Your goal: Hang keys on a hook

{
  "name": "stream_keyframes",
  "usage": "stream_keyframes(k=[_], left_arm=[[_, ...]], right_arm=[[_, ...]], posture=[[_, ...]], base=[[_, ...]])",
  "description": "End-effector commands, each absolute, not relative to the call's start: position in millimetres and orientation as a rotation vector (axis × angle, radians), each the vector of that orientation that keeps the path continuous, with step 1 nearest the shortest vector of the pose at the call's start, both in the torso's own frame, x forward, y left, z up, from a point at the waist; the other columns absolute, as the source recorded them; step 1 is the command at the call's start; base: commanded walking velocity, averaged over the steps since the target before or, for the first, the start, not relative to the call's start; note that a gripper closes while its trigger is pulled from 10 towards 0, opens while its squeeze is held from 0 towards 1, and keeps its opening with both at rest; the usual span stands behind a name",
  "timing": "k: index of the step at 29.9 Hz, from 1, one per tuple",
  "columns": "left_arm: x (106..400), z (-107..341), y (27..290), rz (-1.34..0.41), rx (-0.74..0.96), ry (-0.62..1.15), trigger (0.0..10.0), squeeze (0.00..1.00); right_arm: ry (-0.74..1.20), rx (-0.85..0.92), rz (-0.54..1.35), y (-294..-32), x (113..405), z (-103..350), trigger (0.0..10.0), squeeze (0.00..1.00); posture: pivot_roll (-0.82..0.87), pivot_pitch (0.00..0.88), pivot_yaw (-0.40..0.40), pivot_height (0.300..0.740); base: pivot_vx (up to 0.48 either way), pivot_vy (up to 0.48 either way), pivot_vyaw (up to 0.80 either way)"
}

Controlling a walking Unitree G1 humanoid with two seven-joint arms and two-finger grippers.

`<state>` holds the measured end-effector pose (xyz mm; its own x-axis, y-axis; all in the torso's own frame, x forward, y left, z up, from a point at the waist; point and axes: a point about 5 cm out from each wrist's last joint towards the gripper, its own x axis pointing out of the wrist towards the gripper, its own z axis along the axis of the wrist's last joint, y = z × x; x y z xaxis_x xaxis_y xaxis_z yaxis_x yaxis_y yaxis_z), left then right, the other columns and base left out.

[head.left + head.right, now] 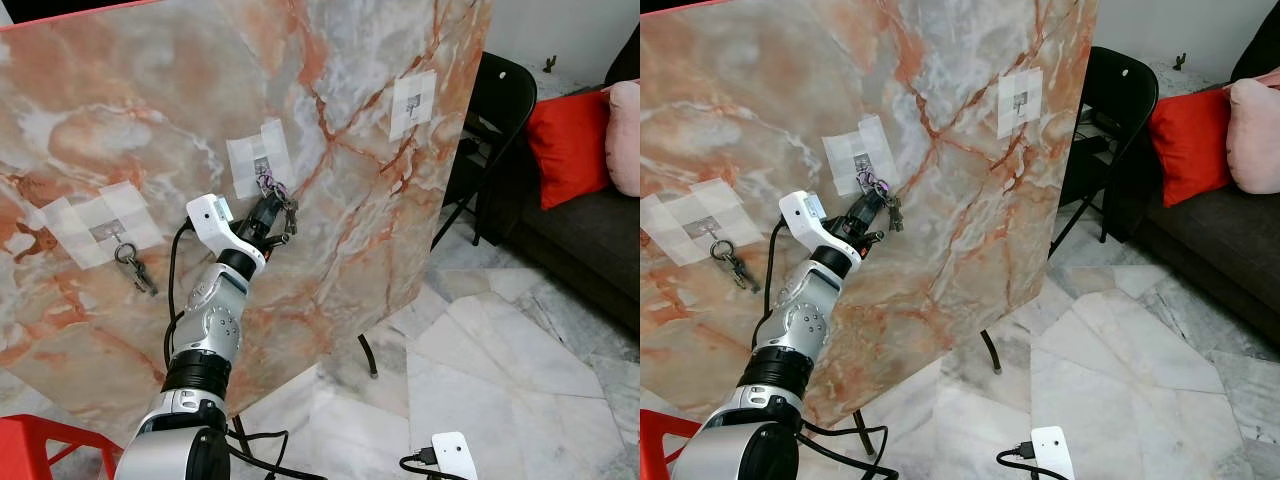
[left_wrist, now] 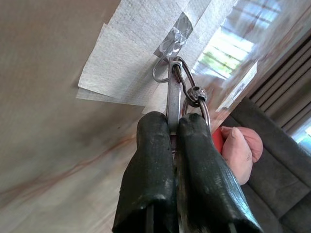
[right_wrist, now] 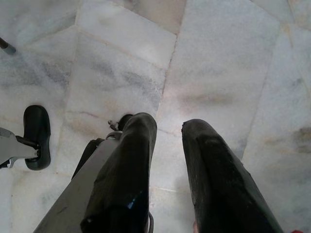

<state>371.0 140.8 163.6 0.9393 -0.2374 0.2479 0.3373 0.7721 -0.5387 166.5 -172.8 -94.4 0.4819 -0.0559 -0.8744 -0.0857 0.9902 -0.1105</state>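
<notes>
A tilted marble board point(image 1: 130, 110) carries three taped hooks. My left gripper point(image 1: 268, 212) is raised to the middle hook point(image 1: 262, 167), shut on a bunch of keys point(image 1: 284, 208). In the left wrist view the fingers point(image 2: 150, 145) pinch a flat key, and its ring point(image 2: 194, 94) lies against the wire hook point(image 2: 164, 68); I cannot tell whether the ring is threaded on. Another key set point(image 1: 133, 264) hangs from the left hook. The right hook point(image 1: 412, 101) is bare. My right gripper point(image 3: 167, 126) hangs open over the floor.
A black folding chair point(image 1: 500, 100) stands right of the board. Beyond it a dark sofa point(image 1: 590, 250) holds a red cushion point(image 1: 570, 145). The board's stand leg point(image 1: 368, 358) rests on the marble floor. The white device with a cable point(image 1: 455, 455) is the camera on my right wrist.
</notes>
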Motion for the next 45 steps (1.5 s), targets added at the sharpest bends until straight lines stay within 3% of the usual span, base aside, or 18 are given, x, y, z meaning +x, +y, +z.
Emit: stream_keyframes(k=[1, 44, 45], left_arm=[[374, 175, 142, -0.318, -0.644, -0.207, 10.0, 0.0], [378, 158, 152, -0.385, -0.582, -0.138, 10.0, 0.0], [378, 158, 153, -0.382, -0.584, -0.137, 10.0, 0.04]], right_arm=[[1.067, -0.144, 0.013, -174, 167, -94, 10.0, 0.0], [1.068, -0.154, 0.014, -176, 165, -95, 10.0, 0.0], [1.068, -0.154, 0.014, -176, 165, -95, 10.0, 0.0]], posture=[[0.0, 0.0, -0.004, 0.74], [0.0, 0.0, -0.018, 0.74], [0.0, 0.0, -0.018, 0.74]], base=[[0.0, 0.0, 0.0], [0.0, 0.0, 0.0], [0.0, 0.0, 0.0]])
